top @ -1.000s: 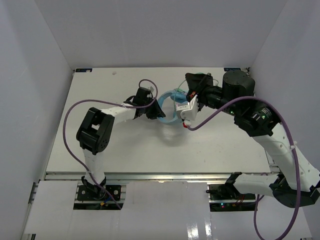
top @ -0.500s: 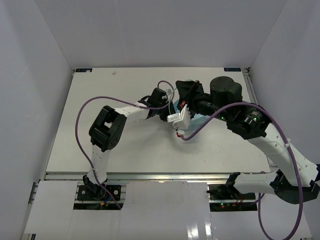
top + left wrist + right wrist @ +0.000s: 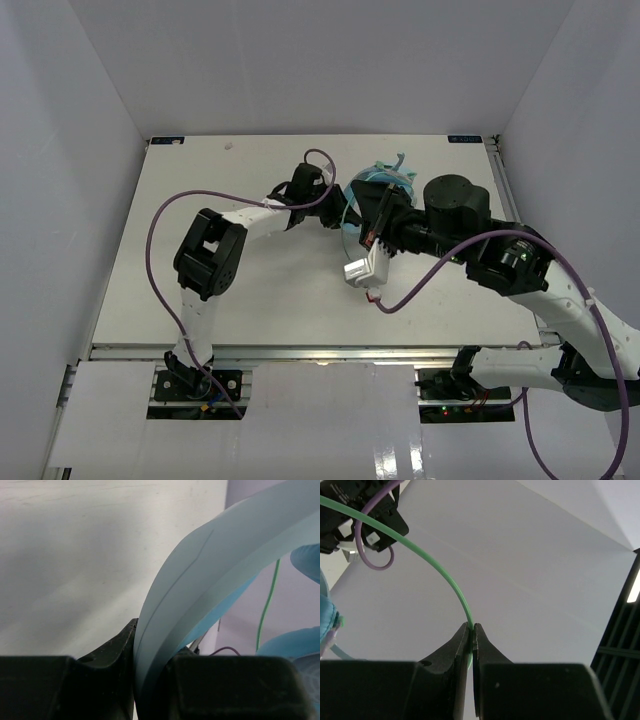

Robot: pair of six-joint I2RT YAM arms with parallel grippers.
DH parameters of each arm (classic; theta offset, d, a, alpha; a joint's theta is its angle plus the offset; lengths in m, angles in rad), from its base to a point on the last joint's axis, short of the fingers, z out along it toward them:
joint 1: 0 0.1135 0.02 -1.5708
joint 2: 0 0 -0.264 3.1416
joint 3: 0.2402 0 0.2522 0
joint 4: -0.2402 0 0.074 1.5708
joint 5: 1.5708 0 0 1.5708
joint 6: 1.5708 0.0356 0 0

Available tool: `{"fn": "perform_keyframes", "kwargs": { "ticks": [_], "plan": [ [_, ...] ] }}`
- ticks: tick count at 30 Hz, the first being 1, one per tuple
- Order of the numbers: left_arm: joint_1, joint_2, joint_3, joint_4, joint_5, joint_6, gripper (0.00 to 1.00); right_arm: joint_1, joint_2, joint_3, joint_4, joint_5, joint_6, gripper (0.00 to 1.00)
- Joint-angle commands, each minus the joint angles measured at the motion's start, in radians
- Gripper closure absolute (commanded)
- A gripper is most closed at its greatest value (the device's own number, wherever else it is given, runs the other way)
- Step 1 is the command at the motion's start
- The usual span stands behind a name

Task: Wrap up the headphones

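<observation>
The light blue headphones (image 3: 386,178) are at the back middle of the table. My left gripper (image 3: 330,208) is shut on their curved headband (image 3: 200,575), which runs up to the right from between the jaws. An ear cup (image 3: 295,650) shows at the lower right of the left wrist view. My right gripper (image 3: 381,216) is just near of the headphones and is shut on the thin pale-green cable (image 3: 437,565). The cable arcs up and left from the closed jaws. The cable also shows in the left wrist view (image 3: 267,597). The boom mic sticks up at the back of the headphones.
Purple robot cables (image 3: 160,215) loop beside both arms. White walls enclose the white table (image 3: 230,280) on the left, back and right. The left arm's wrist (image 3: 362,507) shows at the upper left of the right wrist view.
The headphones have moved right and toward the back, carried by my left gripper. My right wrist has swung toward the near side while staying shut on the cable.
</observation>
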Motion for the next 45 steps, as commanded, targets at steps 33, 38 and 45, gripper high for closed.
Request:
{"fn": "perform_keyframes", "kwargs": {
  "ticks": [33,38,45],
  "plan": [
    [-0.179,-0.195,-0.279,0.081,0.19,0.285,1.0,-0.22,0.326,0.248,0.255,0.044,0.168,0.92],
    [-0.179,-0.252,-0.314,0.033,0.141,0.333,1.0,-0.313,0.36,0.311,0.253,0.008,0.321,0.92],
    [-0.178,-0.344,-0.32,-0.113,-0.007,0.426,1.0,-0.405,0.369,0.391,0.253,-0.063,0.559,0.92]
  ]
}}
